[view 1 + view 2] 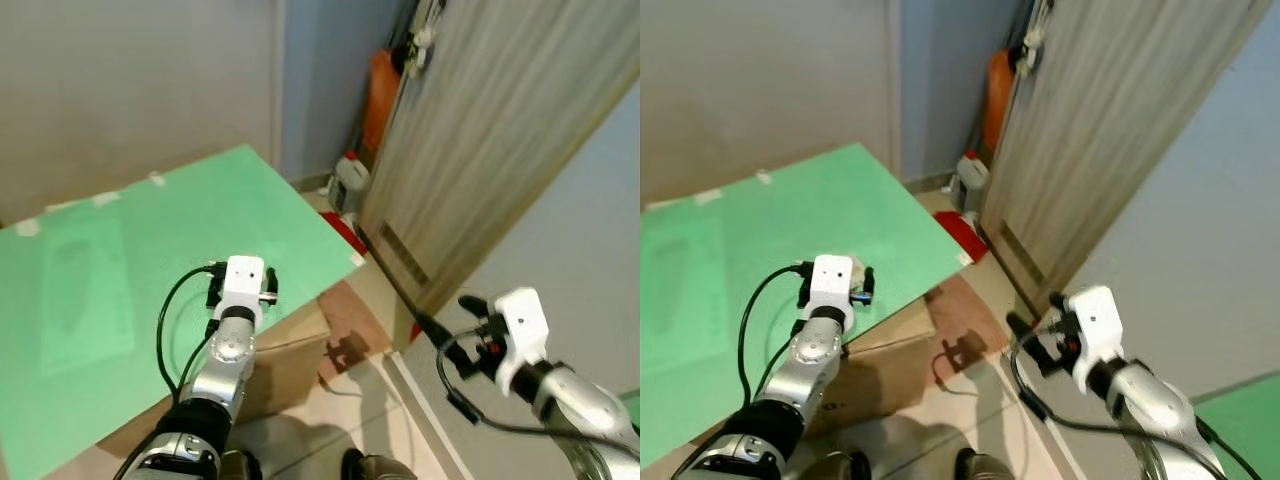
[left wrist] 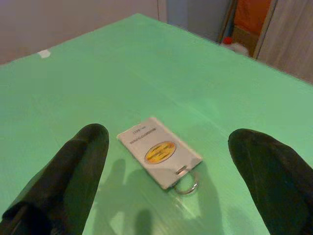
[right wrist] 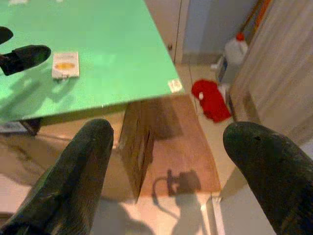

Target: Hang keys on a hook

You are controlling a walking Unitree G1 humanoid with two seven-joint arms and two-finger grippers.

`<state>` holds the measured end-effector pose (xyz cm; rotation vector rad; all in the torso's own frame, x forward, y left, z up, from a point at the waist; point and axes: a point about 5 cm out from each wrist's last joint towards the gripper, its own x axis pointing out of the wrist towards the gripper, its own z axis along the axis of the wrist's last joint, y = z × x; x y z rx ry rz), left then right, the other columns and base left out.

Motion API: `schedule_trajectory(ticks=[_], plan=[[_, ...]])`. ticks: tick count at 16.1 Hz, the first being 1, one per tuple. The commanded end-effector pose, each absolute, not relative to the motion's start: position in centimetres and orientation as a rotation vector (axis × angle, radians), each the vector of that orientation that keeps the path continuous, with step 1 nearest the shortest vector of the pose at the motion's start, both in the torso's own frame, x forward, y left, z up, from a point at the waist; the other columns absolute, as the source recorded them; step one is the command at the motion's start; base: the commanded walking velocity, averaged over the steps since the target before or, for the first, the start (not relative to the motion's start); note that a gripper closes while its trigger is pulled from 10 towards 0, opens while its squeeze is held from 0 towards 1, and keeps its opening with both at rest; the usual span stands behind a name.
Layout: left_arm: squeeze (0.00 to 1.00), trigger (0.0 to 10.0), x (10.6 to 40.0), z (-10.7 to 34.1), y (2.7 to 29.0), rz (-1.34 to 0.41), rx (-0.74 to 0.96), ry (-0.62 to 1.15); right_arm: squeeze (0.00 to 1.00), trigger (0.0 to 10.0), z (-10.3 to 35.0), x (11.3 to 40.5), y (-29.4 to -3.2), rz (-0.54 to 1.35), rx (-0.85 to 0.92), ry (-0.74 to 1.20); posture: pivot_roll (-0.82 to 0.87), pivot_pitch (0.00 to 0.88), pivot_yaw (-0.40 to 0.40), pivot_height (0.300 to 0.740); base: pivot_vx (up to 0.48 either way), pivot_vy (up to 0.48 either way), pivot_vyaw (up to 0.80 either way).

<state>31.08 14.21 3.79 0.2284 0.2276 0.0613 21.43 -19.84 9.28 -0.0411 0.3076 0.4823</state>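
**A:** Anyone spot the keys? Looking at a green tabletop [image 1: 130, 260] with bits of pale tape along its far edge

**B:** Yep, a white key card [image 2: 159, 151] with a yellow oval logo, lying flat on the green surface, metal ring [image 2: 186, 185] attached at one end. Also visible from the right wrist as a small white tag [image 3: 65, 64] near the table's edge

**A:** And the left gripper [image 2: 171, 171]?

**B:** Spread wide, hovering just above the card, one black finger [image 2: 73, 171] on each side of it, neither touching. Nothing gripped

**A:** Right gripper [image 3: 188, 161]?

**B:** Also wide open and empty, off the table's corner, held out over the tiled floor [image 3: 161, 215] near a grey-brown wood-grain door [image 1: 500, 130]. Well apart from the card

**A:** Other stuff around?

**B:** Brown cardboard box [image 1: 290, 365] tucked under the table's corner. Red cloth-like heap [image 3: 210, 100] on the floor beside a white plastic jug [image 3: 234, 58] with a red cap. Something orange [image 1: 380, 95] standing in the far corner behind the door edge, can't tell what exactly. No clear read on any hook from these angles
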Motion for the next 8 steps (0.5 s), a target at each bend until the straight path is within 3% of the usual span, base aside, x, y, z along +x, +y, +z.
schedule_trajectory(ticks=[1, 8], plan=[[0.0, 10.0, 30.9, 3.2, 14.4, 0.081, 0.241, 0.246, 0.0, 10.0, 9.9, 21.0, -20.4, 0.47, -0.046, 0.312, -0.21, 0.199, -0.102, 0.74, 0.0, 0.0, 0.0], [0.0, 10.0, 31.0, 2.6, 14.3, 0.042, 0.209, 0.265, 0.0, 10.0, 10.0, 18.2, -21.1, 0.456, -0.037, 0.403, -0.26, 0.224, -0.108, 0.74, 0.0, 0.0, 0.0]])
